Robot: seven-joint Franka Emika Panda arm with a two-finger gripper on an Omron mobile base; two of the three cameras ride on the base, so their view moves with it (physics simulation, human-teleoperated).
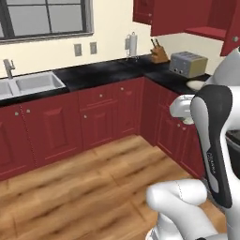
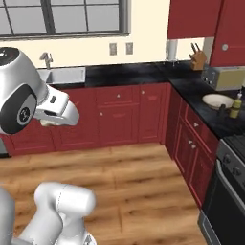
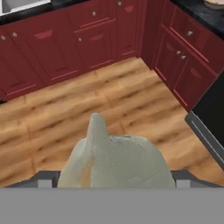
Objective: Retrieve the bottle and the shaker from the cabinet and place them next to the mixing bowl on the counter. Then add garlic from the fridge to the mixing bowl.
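Note:
In the hand view a whitish lumpy garlic (image 3: 114, 153) sits between my gripper's (image 3: 113, 178) two dark fingertips (image 3: 45, 178), held above the wooden floor. From the right base view the gripper (image 2: 48, 122) hangs at the left, well away from the counter (image 2: 210, 117). The mixing bowl (image 2: 217, 100) rests on that counter, with the olive-yellow bottle (image 2: 235, 106) just to its right and a small dark shaker (image 2: 221, 109) in front of it. The bowl (image 1: 196, 85) also shows past the toaster in the left base view. The red cabinet (image 1: 206, 32) above stands with its door (image 2: 229, 33) swung open.
A silver toaster (image 2: 222, 76) and a knife block (image 1: 159, 54) stand behind the bowl. A sink (image 1: 33, 83) is set in the far counter under the window. A stove (image 2: 234, 146) follows the counter at the right. Red base cabinets (image 3: 186, 57) line the wooden floor (image 2: 139, 182).

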